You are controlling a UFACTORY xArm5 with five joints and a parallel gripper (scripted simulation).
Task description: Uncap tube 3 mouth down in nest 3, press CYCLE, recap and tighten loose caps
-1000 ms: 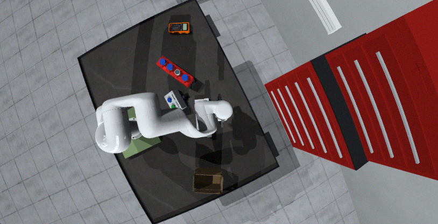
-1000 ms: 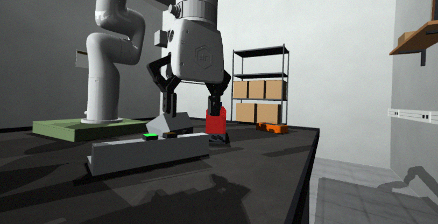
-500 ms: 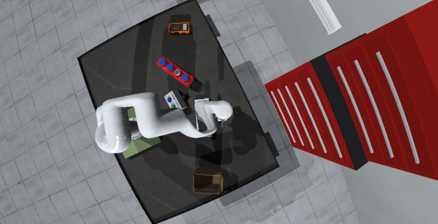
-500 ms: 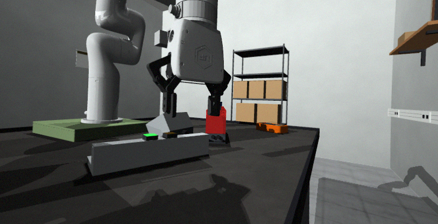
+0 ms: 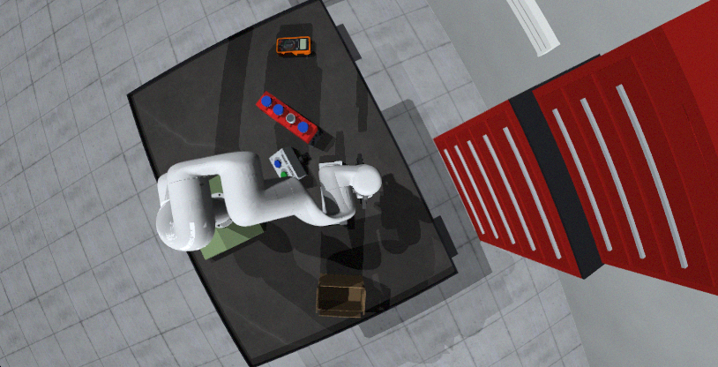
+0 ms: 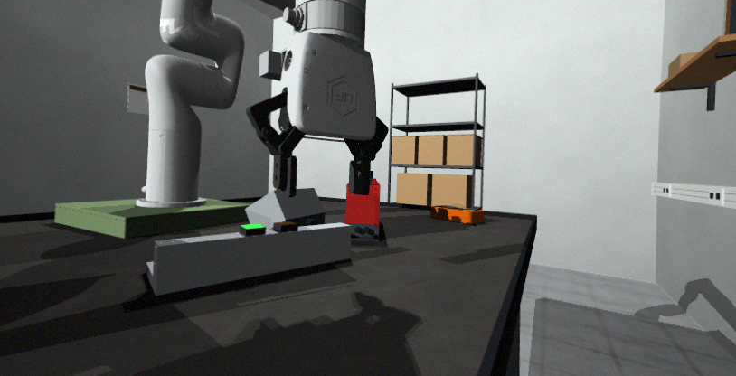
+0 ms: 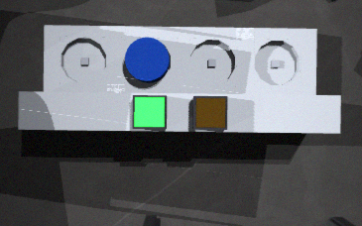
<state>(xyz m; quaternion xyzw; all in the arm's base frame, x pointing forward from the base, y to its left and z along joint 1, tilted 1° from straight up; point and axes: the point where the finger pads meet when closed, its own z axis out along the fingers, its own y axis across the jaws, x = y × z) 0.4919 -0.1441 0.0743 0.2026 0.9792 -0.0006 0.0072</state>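
Observation:
In the wrist view the white cap tray (image 7: 179,79) lies straight below me. The blue cap (image 7: 147,58) sits flat in one nest; the other three nests are empty. The green lamp (image 7: 149,112) is lit and the amber lamp (image 7: 210,112) is dark. My gripper (image 6: 322,183) is open and empty, hanging a little above the tray (image 6: 247,255). The red decapping station (image 5: 287,116) holds three blue-capped tubes and one open tube (image 5: 290,118). The key housing (image 5: 287,162) with the blue key (image 5: 277,163) and the green key (image 5: 283,174) stands beside the arm.
An orange multimeter (image 5: 293,45) lies at the far end of the table. A brown cardboard box (image 5: 340,295) stands near the opposite end. The arm's green base plate (image 5: 230,234) is at the table's side. Red cabinets (image 5: 592,163) stand off the table.

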